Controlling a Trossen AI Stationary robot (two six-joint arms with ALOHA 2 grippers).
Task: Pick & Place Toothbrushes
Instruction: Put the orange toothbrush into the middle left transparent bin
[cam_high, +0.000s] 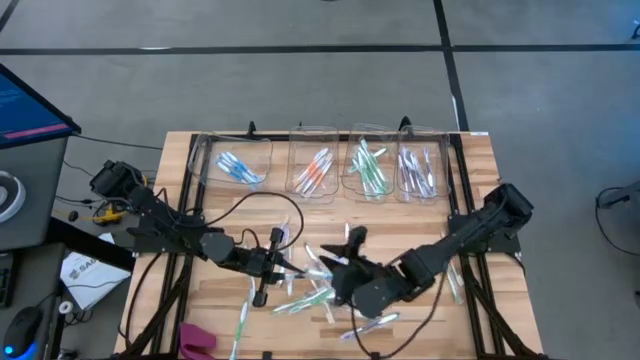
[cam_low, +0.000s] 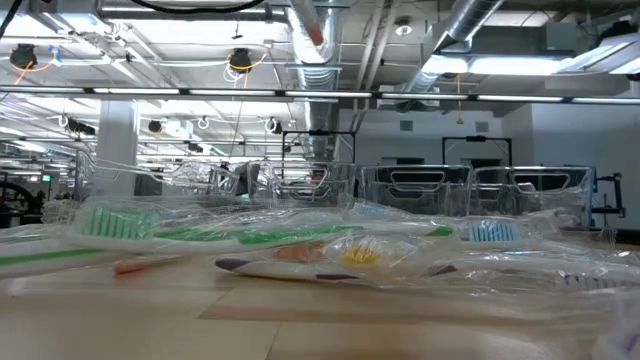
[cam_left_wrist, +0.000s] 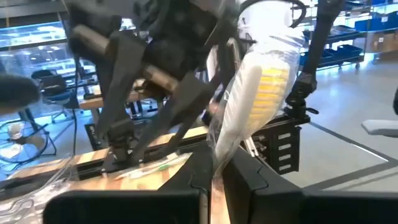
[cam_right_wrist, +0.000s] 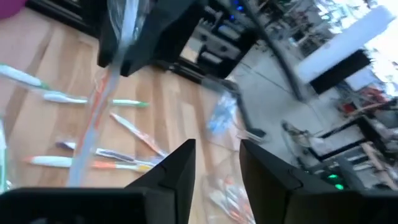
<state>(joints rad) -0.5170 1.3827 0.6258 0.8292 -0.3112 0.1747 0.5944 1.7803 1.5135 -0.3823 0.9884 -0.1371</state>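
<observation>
A wrapped toothbrush (cam_left_wrist: 258, 102) with yellow bristles is clamped between the closed fingers of the left gripper (cam_left_wrist: 214, 186), its head standing up above them. The left gripper (cam_high: 283, 262) is seen over the middle of the table (cam_high: 475, 180), beside a loose pile of toothbrushes (cam_high: 315, 290) scattered on the wood. More toothbrushes are sorted by colour in four clear bins (cam_high: 330, 160) along the table's far edge: blue, orange, green, purple. The right gripper (cam_right_wrist: 217, 165) is held just beside the left one above the pile, its fingers parted with nothing between them. In the low view, wrapped toothbrushes (cam_low: 300, 250) are seen lying across the tabletop. A pink object (cam_high: 197, 340) lies at the near edge.
</observation>
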